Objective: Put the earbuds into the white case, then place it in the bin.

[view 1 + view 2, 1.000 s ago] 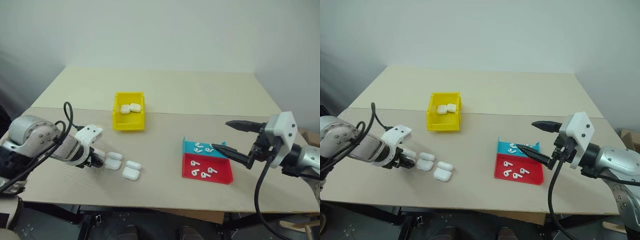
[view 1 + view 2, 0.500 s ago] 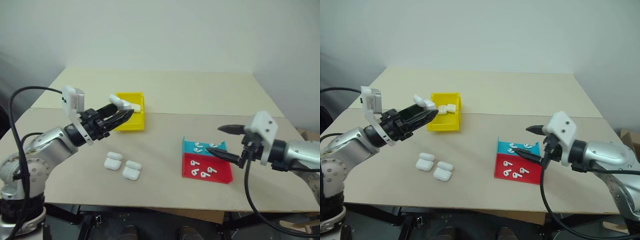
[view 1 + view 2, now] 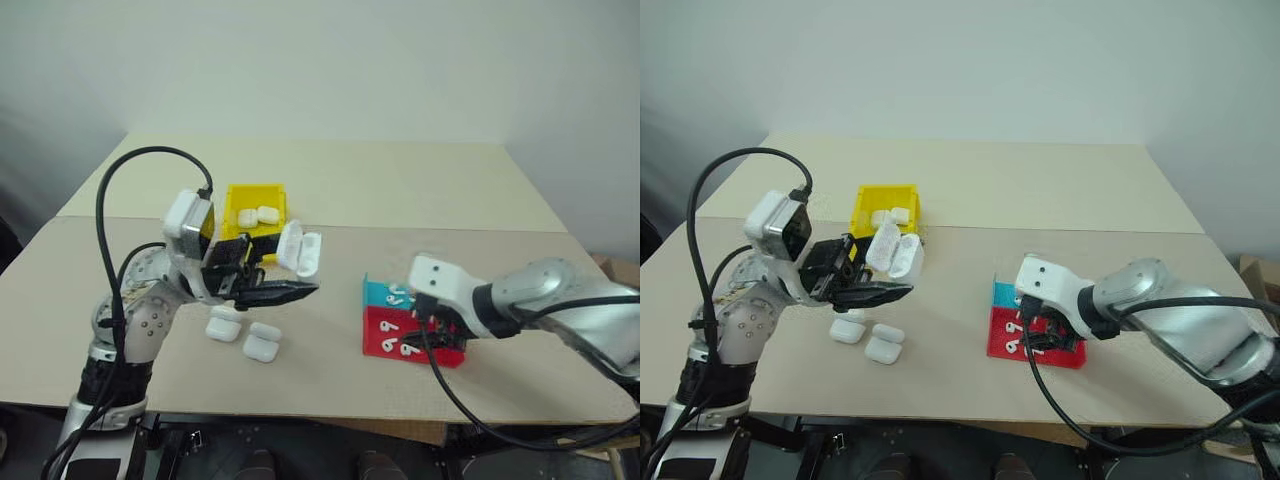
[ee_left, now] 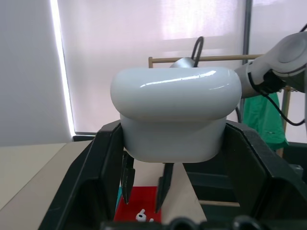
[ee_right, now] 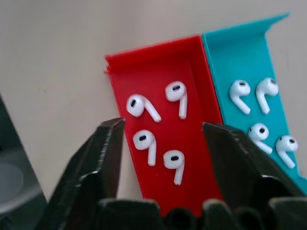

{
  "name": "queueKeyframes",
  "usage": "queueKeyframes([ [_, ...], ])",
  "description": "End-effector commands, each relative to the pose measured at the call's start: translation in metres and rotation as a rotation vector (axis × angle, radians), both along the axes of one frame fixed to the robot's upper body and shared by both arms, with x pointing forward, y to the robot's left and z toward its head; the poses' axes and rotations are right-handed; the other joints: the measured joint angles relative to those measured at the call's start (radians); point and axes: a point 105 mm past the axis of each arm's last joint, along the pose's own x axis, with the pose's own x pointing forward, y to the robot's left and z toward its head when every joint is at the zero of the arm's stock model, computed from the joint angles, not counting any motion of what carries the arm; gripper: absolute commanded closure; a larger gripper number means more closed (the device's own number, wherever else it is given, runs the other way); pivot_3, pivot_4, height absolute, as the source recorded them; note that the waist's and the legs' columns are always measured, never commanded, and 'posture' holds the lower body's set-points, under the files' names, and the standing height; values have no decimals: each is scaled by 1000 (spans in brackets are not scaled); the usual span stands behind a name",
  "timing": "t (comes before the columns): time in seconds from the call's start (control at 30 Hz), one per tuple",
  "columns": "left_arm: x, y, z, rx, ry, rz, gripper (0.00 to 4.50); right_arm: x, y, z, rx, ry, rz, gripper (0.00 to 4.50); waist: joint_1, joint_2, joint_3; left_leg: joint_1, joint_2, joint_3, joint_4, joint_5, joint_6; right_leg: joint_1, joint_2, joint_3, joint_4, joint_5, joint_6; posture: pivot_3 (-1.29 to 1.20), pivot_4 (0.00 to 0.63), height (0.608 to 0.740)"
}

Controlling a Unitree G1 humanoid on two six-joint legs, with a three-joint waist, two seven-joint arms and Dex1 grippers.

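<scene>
I've got the white case, lid flipped open, left of centre in the head view, clamped in my left pincer above the surface. Earbuds lie in the red tray, right of centre; my right pincer hangs over them, jaws parted, empty. Yellow bin sits behind the case

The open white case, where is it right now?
The open white case is held up off the table in the left gripper, on the robot's left, just in front of the yellow bin and above two open cases.
</scene>
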Motion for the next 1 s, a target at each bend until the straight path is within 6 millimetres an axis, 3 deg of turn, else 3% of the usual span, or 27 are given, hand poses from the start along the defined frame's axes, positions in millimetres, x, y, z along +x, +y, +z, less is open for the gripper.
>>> queueKeyframes([
  [0.03, -6, 1, 3, 20, -56, -48, 1733, 9, -7, 1, -60, -41, -22, 1927, 1, 0, 0, 0, 0, 0, 0, 0, 0, -1, 0, 0, 0, 0, 0, 0, 150, 740],
  [0.53, -21, 4, -3, 50, -64, -33, 1733, 15, -18, -25, -142, -13, 26, 1927, -1, 0, 0, 0, 0, 0, 0, 0, 0, -1, 0, 0, 1, 0, 0, 0, 150, 740],
  [1.0, -28, 9, 17, 38, -72, 16, 1733, 19, -16, -39, -151, 4, 57, 1927, -1, 0, 0, 0, 1, -1, 1, 0, 0, 0, 0, -1, 1, 0, 0, 0, 150, 740],
])
